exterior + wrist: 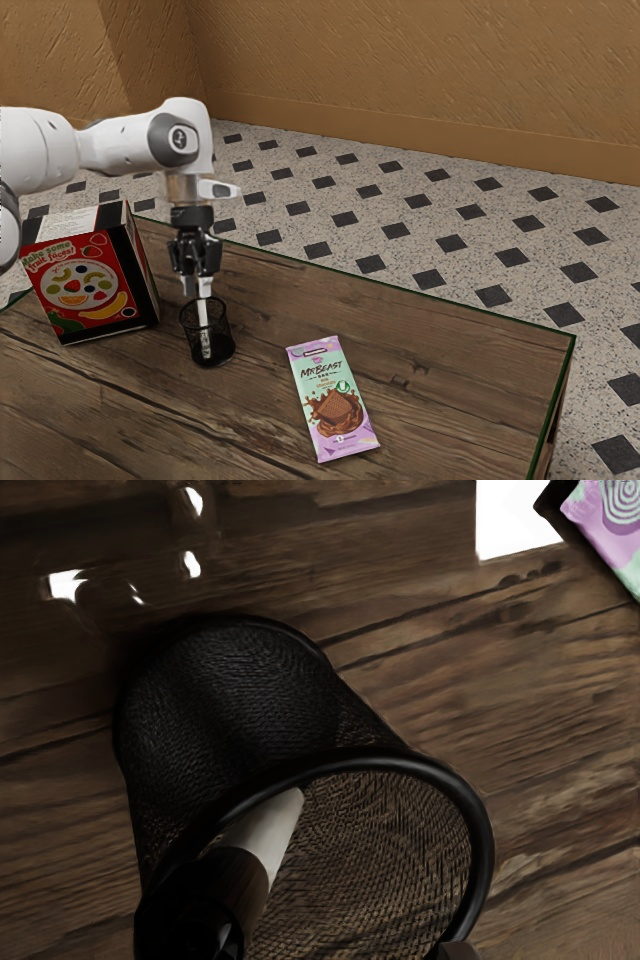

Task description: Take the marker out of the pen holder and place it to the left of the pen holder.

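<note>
Extracting the marker (205,320) requires a grip on its upper end, the part nearest the fingers (188,286). Fingers: spread, nothing pinched. Marker: inside the pen holder (224,338), just below the fingers, standing steeply with its upper end near the rim. Expected handling: light and stiff, not fragile; the smooth, round barrel may turn or slip if pinched off-centre. Place one finger on each side of the exposed upper part, then close with moderate force. Lift along the marker's own slant. Caution: the mesh holder is probably light and may tip or drag on the desk (450,390) if a finger catches its rim
</note>
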Motion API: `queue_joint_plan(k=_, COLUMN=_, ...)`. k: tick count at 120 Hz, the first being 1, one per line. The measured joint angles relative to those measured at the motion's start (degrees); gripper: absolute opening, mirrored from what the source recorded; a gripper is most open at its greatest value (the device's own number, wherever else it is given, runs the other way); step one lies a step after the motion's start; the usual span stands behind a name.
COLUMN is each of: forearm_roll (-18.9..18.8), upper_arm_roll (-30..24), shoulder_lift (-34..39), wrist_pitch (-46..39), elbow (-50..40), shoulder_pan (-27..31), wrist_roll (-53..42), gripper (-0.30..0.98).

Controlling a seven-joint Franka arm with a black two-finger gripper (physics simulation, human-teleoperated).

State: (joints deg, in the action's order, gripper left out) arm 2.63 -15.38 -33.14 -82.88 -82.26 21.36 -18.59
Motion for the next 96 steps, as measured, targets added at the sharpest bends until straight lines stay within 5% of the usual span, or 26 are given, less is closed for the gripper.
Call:
queue_joint_plan(k=57, forearm_roll=0.0, upper_arm_roll=0.0, shoulder_lift=-1.8, wrist_pitch=-3.0, elbow=1.2, shoulder_pan=-1.1, wrist_roll=0.0, gripper=0.22)
queue_joint_plan(k=96, forearm_roll=-1.8, upper_arm_roll=-0.3, shoulder_lift=0.6, wrist_pitch=-4.0, elbow=0.6, shoulder_pan=-1.2, wrist_roll=0.1, gripper=0.02)
